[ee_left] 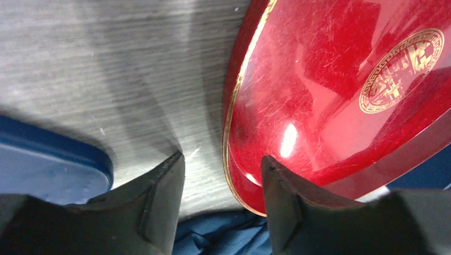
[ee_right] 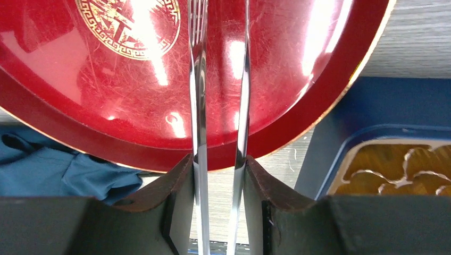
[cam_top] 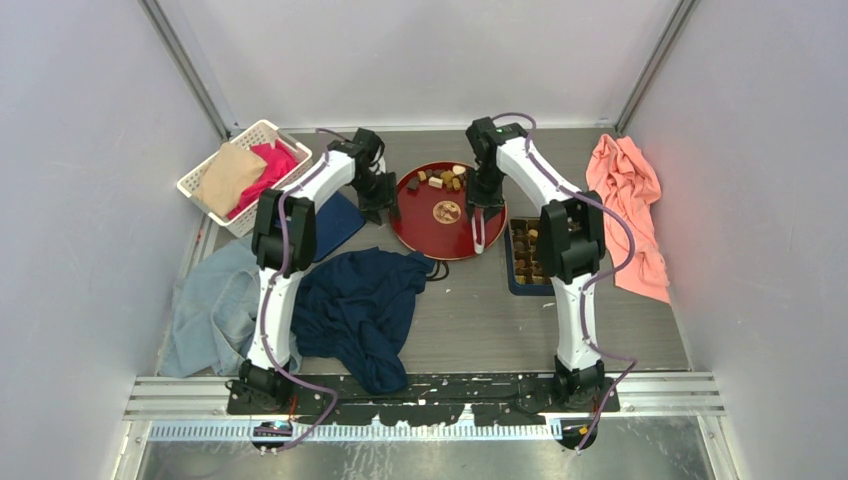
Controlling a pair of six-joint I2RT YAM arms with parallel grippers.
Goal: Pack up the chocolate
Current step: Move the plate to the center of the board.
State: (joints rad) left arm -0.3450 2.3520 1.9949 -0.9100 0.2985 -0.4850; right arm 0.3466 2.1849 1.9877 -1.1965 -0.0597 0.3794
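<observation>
Several chocolate pieces [cam_top: 441, 179] lie on the far side of the red round tray [cam_top: 430, 232]; more sit in the navy gridded box [cam_top: 527, 252] to its right. My right gripper [cam_top: 478, 212] is shut on silver tongs [cam_top: 480, 238], whose two blades [ee_right: 198, 79] reach out over the tray [ee_right: 287, 69] with nothing between them. The box corner [ee_right: 367, 106] shows at right in the right wrist view. My left gripper [cam_top: 381, 207] is open and empty at the tray's left rim [ee_left: 230, 122]; its gripper [ee_left: 223, 162] straddles the rim. No chocolate shows in the left wrist view.
A flat navy piece [cam_top: 335, 222] [ee_left: 48, 159] lies left of the tray. A navy cloth [cam_top: 365, 300] and a light blue cloth [cam_top: 210, 310] lie in front at left. A white basket [cam_top: 243, 175] with cloths is at back left, a salmon cloth [cam_top: 630, 210] at right.
</observation>
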